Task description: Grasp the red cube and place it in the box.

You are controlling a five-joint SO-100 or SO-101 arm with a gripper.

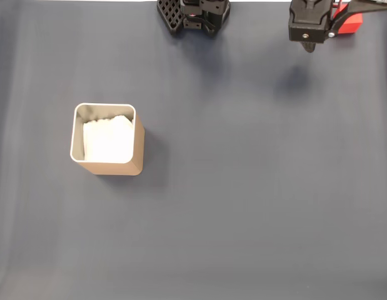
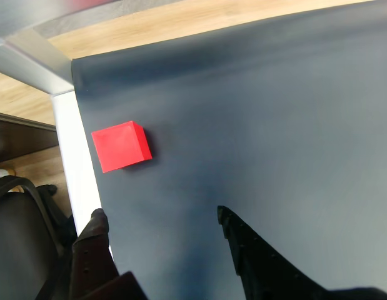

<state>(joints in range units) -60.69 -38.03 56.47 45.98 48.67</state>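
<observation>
The red cube [image 2: 121, 145] lies flat on the dark mat close to the mat's corner. In the fixed view the red cube [image 1: 351, 25] peeks out at the top right, partly covered by my black gripper [image 1: 362, 9], which hovers above it. In the wrist view my gripper [image 2: 160, 214] is open, with nothing between its fingers [image 2: 246, 247], and the cube sits ahead of the tips, apart from them. The tan box [image 1: 103, 106] with pale rim and white lining stands upright at the left of the mat, far from the gripper.
A second black gripper shows at the top middle. The dark mat's edge [image 2: 77, 125] meets a white table strip [image 2: 71, 156] just beyond the cube, with wooden floor past it.
</observation>
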